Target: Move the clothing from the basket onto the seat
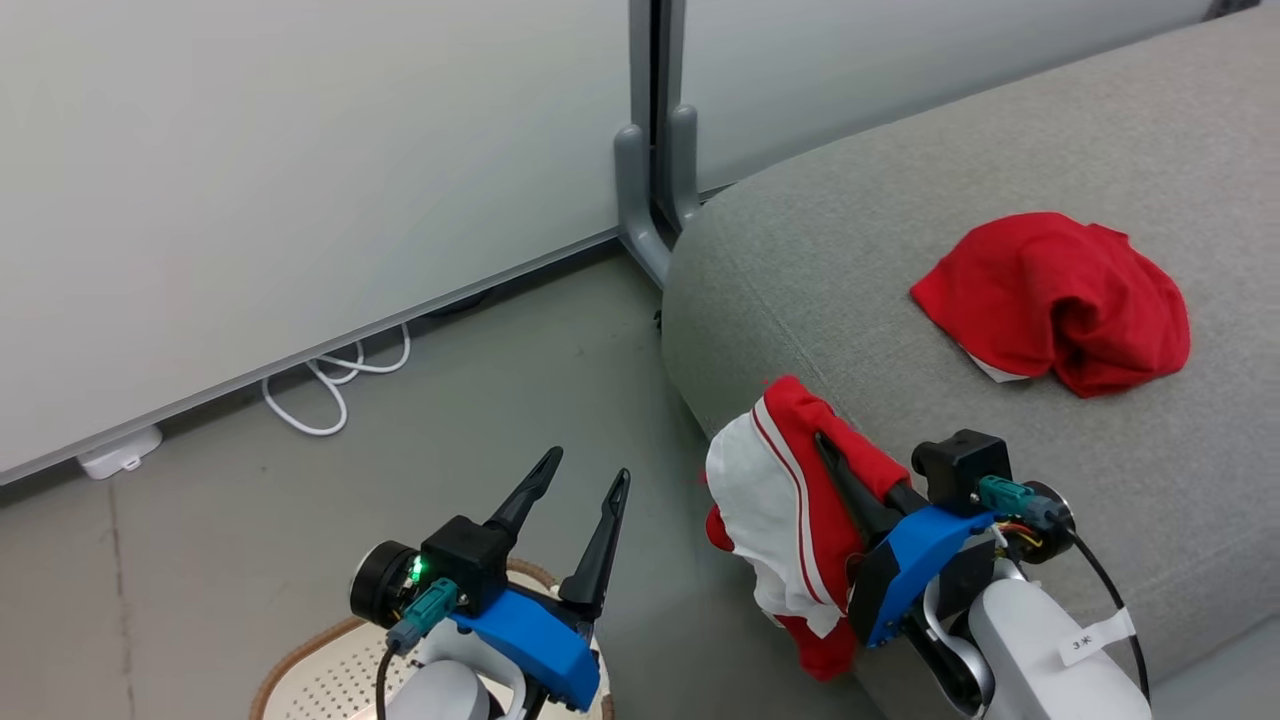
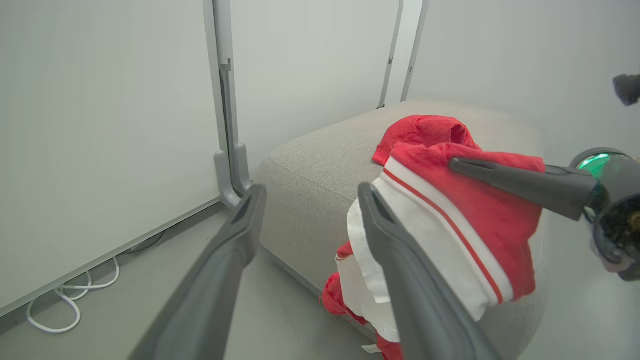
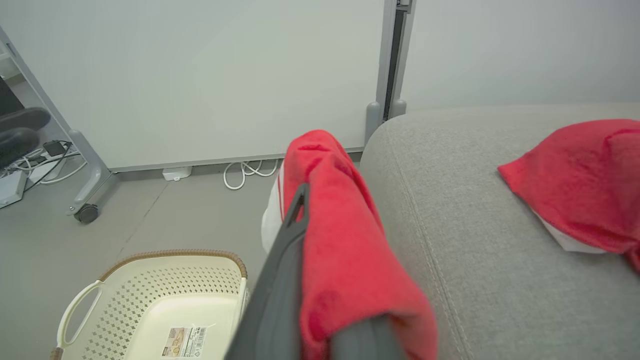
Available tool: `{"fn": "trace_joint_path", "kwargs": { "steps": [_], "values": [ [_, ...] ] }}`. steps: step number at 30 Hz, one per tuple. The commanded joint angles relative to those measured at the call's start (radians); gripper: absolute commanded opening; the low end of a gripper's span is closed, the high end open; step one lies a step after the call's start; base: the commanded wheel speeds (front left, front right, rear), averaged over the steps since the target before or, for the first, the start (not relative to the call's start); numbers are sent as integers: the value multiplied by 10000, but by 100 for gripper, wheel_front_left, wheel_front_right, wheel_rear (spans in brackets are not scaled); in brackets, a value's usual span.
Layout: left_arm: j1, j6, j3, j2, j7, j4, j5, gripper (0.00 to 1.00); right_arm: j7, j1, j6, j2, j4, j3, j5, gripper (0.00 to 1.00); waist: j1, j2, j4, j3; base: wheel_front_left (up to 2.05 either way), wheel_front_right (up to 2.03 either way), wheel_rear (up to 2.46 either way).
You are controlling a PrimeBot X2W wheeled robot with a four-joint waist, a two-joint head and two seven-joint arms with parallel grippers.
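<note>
A red and white striped garment (image 1: 790, 500) hangs from my right gripper (image 1: 835, 455), which is shut on it at the grey seat's (image 1: 900, 300) front left corner. The same garment (image 2: 450, 235) drapes over that gripper's fingers (image 2: 520, 182) in the left wrist view, and in the right wrist view its red fabric (image 3: 345, 250) covers the fingers. A plain red garment (image 1: 1060, 300) lies crumpled on the seat (image 3: 475, 240) further back. My left gripper (image 1: 585, 480) is open and holds nothing, above the cream basket (image 1: 340, 670). The basket (image 3: 150, 305) shows a paper label on its base.
Pale partition panels with grey feet (image 1: 650, 210) stand behind the seat. A white cable (image 1: 335, 385) loops on the grey floor by the panel base. A wheeled grey stand (image 3: 87, 200) and more cables sit at the far left in the right wrist view.
</note>
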Motion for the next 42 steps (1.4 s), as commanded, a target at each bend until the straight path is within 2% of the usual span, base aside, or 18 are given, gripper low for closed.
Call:
{"fn": "trace_joint_path", "kwargs": {
  "steps": [1,13,29,35,42],
  "values": [
    [112,-76,24,25,-48,-9,34,100,-56,62,1,-21,-59,-67,-19,0,0,0,-354,68,0,0,0],
    [-32,-52,-3,75,-48,4,77,100,-117,238,1,29,-172,-265,-87,0,0,0,-1007,309,0,0,0],
    [-252,-51,-55,142,-48,-18,150,100,-64,-59,1,-65,-392,-615,-115,0,0,0,-952,618,0,0,0],
    [-468,-52,-208,181,-50,-61,297,100,237,-825,1,-752,-857,-1031,-250,0,0,0,-728,971,0,0,0],
    [-1164,-52,-456,414,-48,-297,528,100,903,-2351,1,-2203,-1835,-2303,-185,0,0,0,-224,2073,0,0,0]
  ]
}}
